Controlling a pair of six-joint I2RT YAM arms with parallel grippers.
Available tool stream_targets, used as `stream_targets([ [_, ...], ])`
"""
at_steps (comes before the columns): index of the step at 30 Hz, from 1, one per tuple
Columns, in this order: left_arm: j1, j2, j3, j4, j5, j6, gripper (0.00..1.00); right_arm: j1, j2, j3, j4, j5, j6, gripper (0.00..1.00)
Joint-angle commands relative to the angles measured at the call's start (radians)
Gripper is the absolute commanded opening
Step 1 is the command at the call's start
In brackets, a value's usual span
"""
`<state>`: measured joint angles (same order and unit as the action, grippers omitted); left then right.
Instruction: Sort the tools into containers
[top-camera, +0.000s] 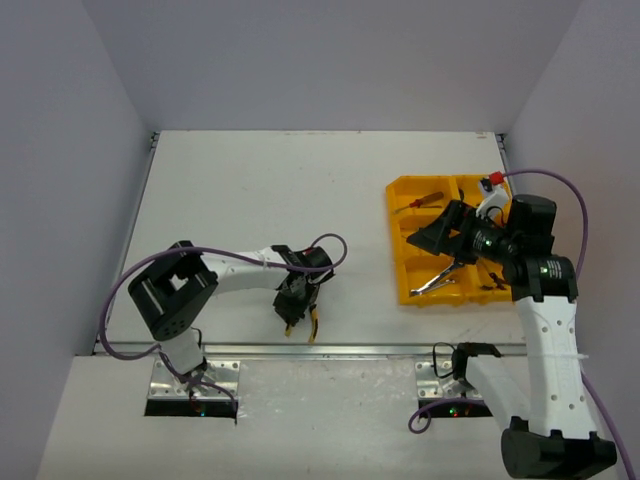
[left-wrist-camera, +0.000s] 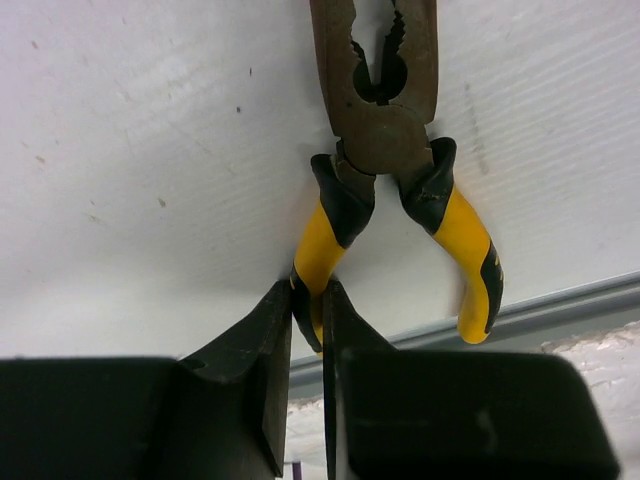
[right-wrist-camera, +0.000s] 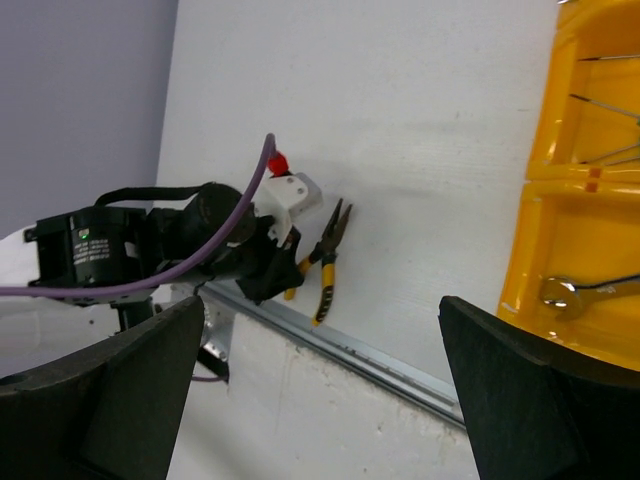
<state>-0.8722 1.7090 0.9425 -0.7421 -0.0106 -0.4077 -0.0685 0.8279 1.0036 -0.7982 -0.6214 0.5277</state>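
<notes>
Yellow-handled pliers (left-wrist-camera: 380, 140) — dull dark metal head, rubbery-looking grips. White table (left-wrist-camera: 150, 120) matt, speckled. Yellow tray (right-wrist-camera: 585, 225) — glossy plastic.

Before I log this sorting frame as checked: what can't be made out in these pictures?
Top view: pliers largely hidden under the left gripper.
Left wrist: pliers' nose tip cut off by the top edge.
Right wrist: yellow tray cut off by the right edge.
Top view: tray's middle compartments partly hidden by the right gripper.

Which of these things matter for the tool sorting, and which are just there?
Part of the job: yellow-handled pliers, left gripper pinching one handle, yellow tray, red-handled screwdriver, silver wrench.
Just there: purple cable, metal edge rail.
</notes>
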Motion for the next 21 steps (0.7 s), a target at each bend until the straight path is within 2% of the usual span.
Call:
stream_targets([
  [1,-0.007,-0.026,0.003,0.221,-0.063,-0.024,0.00,0.004,0.009,-0.059,0.117,-0.160,0.044,0.99],
  [6,-0.012,-0.196,-0.056,0.406,0.057,-0.062,0.00,0.006,0.018,-0.152,0.194,-0.223,0.090,0.99],
  [9,-0.019,-0.272,-0.067,0.448,0.099,-0.089,0.00,0.011,0.008,-0.207,0.260,-0.259,0.131,0.98],
  [12,-0.030,-0.322,-0.057,0.494,0.168,-0.106,0.00,0.061,-0.001,-0.261,0.334,-0.279,0.193,0.92],
  [15,-0.043,-0.359,-0.052,0.561,0.228,-0.128,0.00,0.147,-0.004,-0.295,0.377,-0.207,0.242,0.88],
  [21,-0.081,-0.365,-0.011,0.621,0.256,-0.177,0.00,0.343,-0.007,-0.360,0.470,-0.012,0.360,0.70],
])
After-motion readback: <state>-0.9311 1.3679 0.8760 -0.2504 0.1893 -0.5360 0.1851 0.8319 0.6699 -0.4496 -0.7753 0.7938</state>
